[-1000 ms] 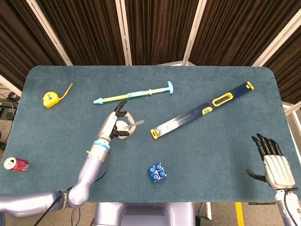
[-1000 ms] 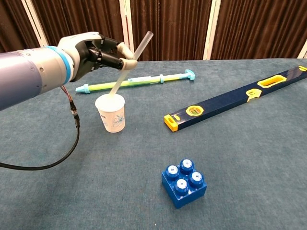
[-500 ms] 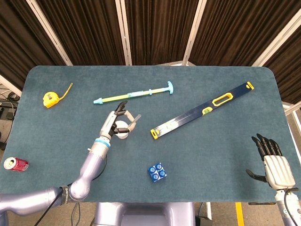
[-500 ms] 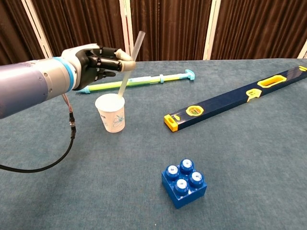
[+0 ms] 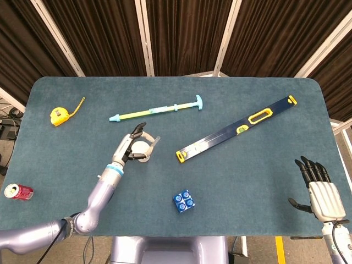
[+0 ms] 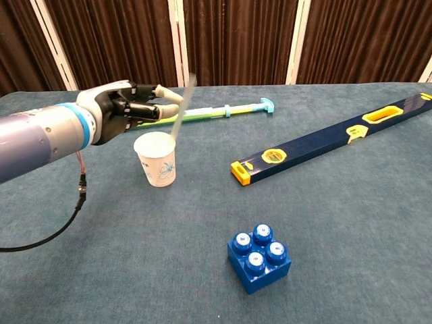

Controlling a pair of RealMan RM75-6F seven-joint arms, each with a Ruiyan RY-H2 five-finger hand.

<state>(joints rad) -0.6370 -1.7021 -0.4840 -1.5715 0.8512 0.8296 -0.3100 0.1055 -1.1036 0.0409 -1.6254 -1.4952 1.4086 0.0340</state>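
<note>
In the head view, one white paper cup (image 5: 142,149) is standing upright on the felt-like teal table (image 5: 66,159), left of centre. The left hand (image 5: 127,147) is hovering just beside its left rim, fingers spread apart; a pale straw (image 5: 152,143) is leaning out of the cup to the right. Whether a fingertip is touching the straw cannot be told here. The right hand (image 5: 318,188) is sitting at the table's right front edge, fingers apart and holding nothing. One long navy spirit level (image 5: 237,130) with yellow caps is lying diagonally, one slim yellow-and-teal hand pump (image 5: 157,110) behind the cup, one yellow tape measure (image 5: 61,115) far left, one red can (image 5: 18,192) standing upright at the left edge, one studded blue brick (image 5: 183,201) near the front. Wide bare cloth is lying between brick and right hand.

In the chest view, the left hand (image 6: 125,111) is hanging above and left of the cup (image 6: 156,158), fingers extended toward the blurred, tilted straw (image 6: 183,104), gripping nothing visibly.
</note>
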